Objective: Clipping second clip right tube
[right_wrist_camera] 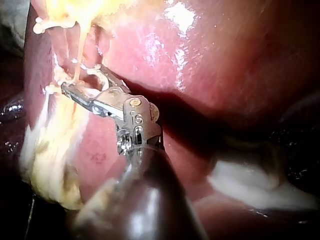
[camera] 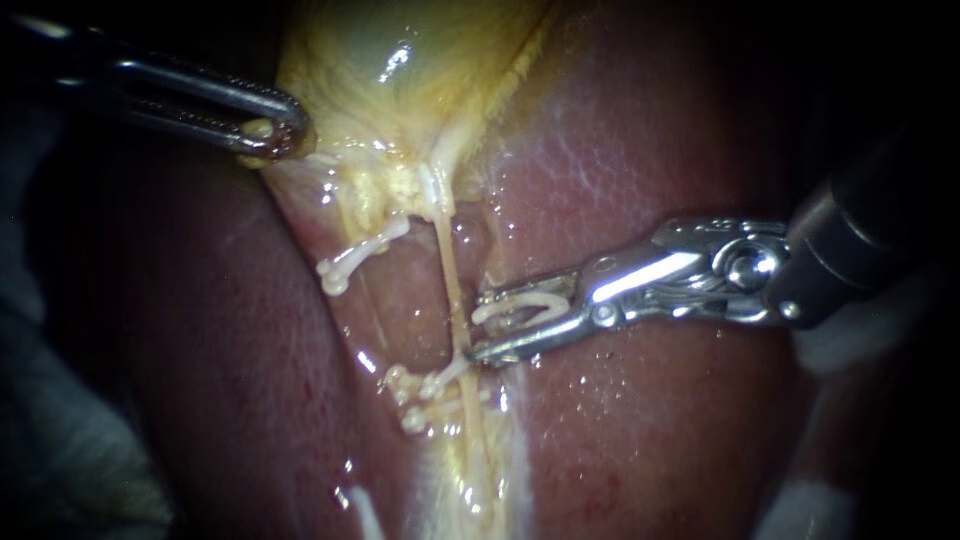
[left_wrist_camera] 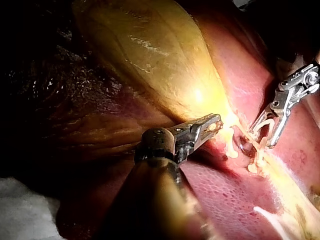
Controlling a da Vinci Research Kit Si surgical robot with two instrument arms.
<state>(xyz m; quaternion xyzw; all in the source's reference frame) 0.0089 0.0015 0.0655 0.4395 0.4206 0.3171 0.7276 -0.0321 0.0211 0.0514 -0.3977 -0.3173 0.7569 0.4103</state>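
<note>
The right tube (camera: 452, 270) is a thin yellow strand running down from the gallbladder (camera: 400, 60). My right instrument (camera: 480, 326) comes in from the right. Its jaws stand apart with a white clip (camera: 520, 305) held between them, and their tips lie just right of the tube; in the right wrist view my right instrument (right_wrist_camera: 75, 82) lies against that strand. Lower on the tubes sit white clips (camera: 430, 392). Another clip (camera: 358, 258) crosses the left tube. My left instrument (camera: 270, 135) is shut on the gallbladder's lower edge, as my left instrument (left_wrist_camera: 212, 122) also shows in the left wrist view.
Red liver (camera: 650, 420) lies on both sides of the tubes. Pale fatty tissue (camera: 470, 480) runs down below the lower clips. White gauze (left_wrist_camera: 25, 215) lies beside the right instrument's shaft.
</note>
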